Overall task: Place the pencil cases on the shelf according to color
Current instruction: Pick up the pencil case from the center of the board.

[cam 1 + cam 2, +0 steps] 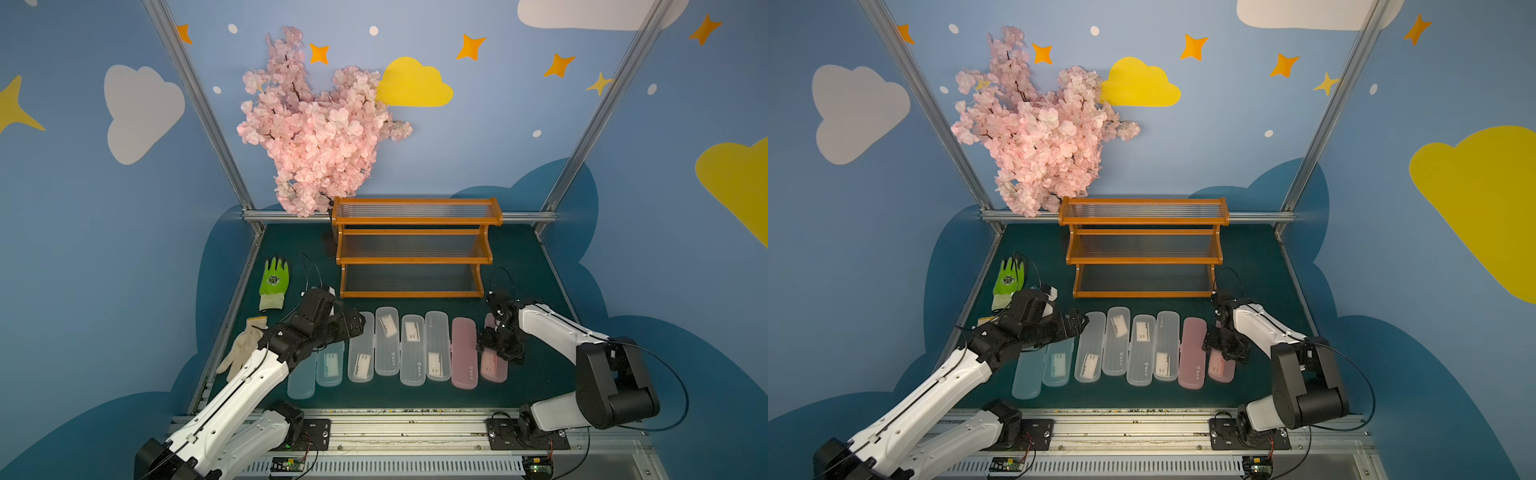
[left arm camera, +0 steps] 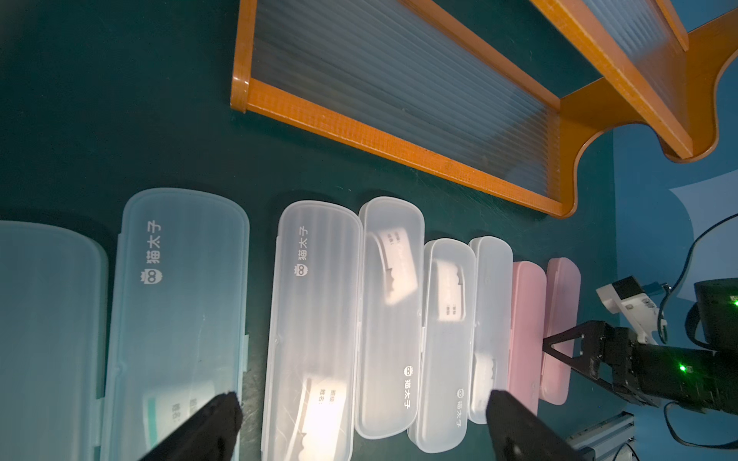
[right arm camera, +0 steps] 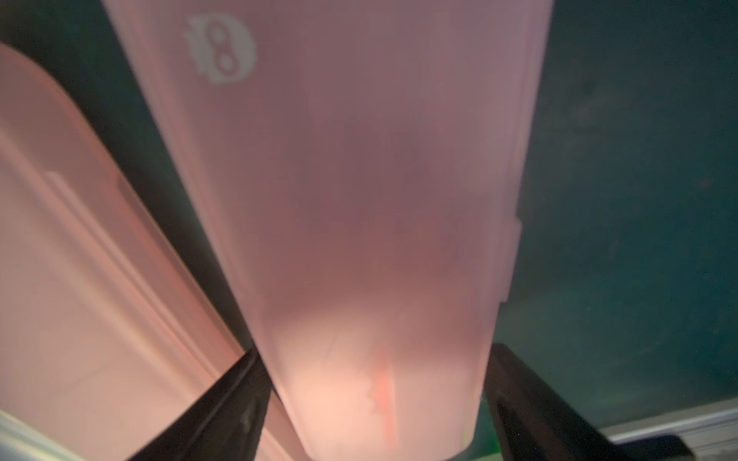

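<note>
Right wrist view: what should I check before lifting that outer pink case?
1. Right gripper straddles the outer pink case: ok.
2. Grip fully closed on it: cannot tell.
3. Neighbouring pink case clear of the gripper: cannot tell, very close.
4. Shelf tiers free for placing: ok.
5. Left gripper open, holding nothing, away from the pink pair: ok.

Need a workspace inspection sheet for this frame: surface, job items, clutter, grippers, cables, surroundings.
surface: dark green mat.
job's things: eight pencil cases in a row before the shelf, two blue, four clear, two pink; tiers bare.
clutter: green glove, beige glove, pink blossom branch.
grippers: left gripper open above clear cases; right gripper straddles outermost pink case, grip unclear.
cables: black loops at both wrists.
surroundings: blue cloud-and-star walls, aluminium posts.
</note>
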{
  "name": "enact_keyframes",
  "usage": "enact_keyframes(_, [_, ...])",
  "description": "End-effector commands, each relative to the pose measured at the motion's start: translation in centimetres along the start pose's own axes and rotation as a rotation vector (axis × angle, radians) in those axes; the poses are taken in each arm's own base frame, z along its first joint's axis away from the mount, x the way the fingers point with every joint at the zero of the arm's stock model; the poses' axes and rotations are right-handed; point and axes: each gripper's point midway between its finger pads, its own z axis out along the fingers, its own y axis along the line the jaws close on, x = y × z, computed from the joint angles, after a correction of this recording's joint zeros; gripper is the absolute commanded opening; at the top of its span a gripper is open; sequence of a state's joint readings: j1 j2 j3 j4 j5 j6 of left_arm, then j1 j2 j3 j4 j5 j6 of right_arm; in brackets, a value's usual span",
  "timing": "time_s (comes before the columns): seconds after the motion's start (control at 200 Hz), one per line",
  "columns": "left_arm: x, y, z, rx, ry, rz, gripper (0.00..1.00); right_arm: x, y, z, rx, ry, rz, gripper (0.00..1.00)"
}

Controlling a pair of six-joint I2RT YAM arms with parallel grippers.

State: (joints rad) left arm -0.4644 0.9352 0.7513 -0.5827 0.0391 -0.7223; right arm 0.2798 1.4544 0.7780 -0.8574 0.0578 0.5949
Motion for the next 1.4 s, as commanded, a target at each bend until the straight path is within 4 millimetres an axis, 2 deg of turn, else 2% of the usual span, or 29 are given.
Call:
enact_keyframes(0.0, [0.1,-0.4,-0.1,0.020,0.002,0.010,1.00,1.4,-0.3,0.3,0.001,0.034,0.013,0.83])
enact_keyframes(0.09, [0.0,-0.4,-0.2,0.021,0.001,0.014,1.00,2.0,0.0,0.5,-0.022,0.045,0.017,0.80])
enact_keyframes(0.135, [-0.1,-0.6,-0.2,0.026,-0.002,0.018,1.00,2.3,0.3,0.7,-0.036,0.050,0.016,0.75])
enact_keyframes(0.2, [-0.1,-0.8,-0.2,0.030,0.002,0.022,1.00,2.8,0.4,1.1,-0.040,0.059,0.018,0.74])
enact_keyframes(0.34, [-0.2,-1.1,-0.4,0.041,0.003,0.027,1.00,3.6,0.4,1.3,-0.020,0.056,0.018,0.80])
enact_keyframes(0.37, [-0.2,-1.1,-0.4,0.041,0.003,0.028,1.00,4.5,-0.3,1.8,0.007,0.073,0.020,0.81])
enact_keyframes(0.461, [-0.3,-1.1,-0.5,0.045,-0.001,0.029,1.00,4.6,-0.2,1.4,0.023,0.047,0.012,0.84])
enact_keyframes(0.521, [-0.2,-1.1,-0.4,0.046,0.003,0.029,1.00,4.7,-0.2,1.1,0.042,0.039,0.003,0.93])
enact_keyframes(0.701, [-0.3,-1.4,-0.4,0.057,0.004,0.029,1.00,5.3,0.5,1.9,0.040,0.061,0.002,0.95])
enact_keyframes(0.856, [-0.4,-1.7,-0.5,0.064,0.003,0.036,1.00,5.2,0.6,2.1,0.061,0.038,0.008,0.89])
enact_keyframes(0.966, [-0.6,-1.7,-0.6,0.060,-0.004,0.040,1.00,5.1,0.2,1.6,0.073,0.018,0.005,0.77])
enact_keyframes(1.091, [-1.0,-1.9,-0.8,0.063,-0.019,0.038,1.00,5.2,-0.2,0.9,0.079,-0.012,-0.004,0.63])
enact_keyframes(1.211, [-1.5,-2.3,-1.3,0.071,-0.034,0.036,1.00,5.6,-0.6,-0.6,0.079,-0.041,-0.036,0.60])
enact_keyframes(1.237, [-1.7,-2.4,-1.5,0.073,-0.038,0.036,1.00,5.1,0.0,-1.7,0.060,-0.067,-0.045,0.60])
enact_keyframes(1.392, [-2.7,-3.5,-2.9,0.088,-0.063,0.041,1.00,5.1,0.7,-6.0,0.032,-0.135,-0.131,0.60])
